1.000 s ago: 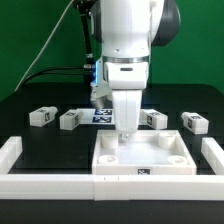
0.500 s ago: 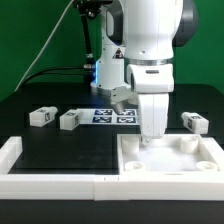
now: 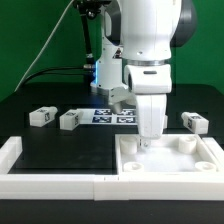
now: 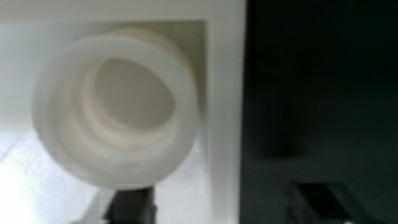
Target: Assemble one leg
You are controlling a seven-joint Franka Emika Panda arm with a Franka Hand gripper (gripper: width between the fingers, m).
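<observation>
1. Black tabletop, green backdrop.
2. Upright arm; its gripper [image 3: 147,142] reaches down to the tray panel [image 3: 170,169] at the far rim. The fingers clamp nothing.
3. White tagged leg [image 3: 194,122] lies on the table behind the tray, untouched.

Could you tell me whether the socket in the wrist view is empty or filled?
Empty: the socket shows as a bare hollow ring with nothing seated inside.

Even bright light; wrist view blurry.
</observation>
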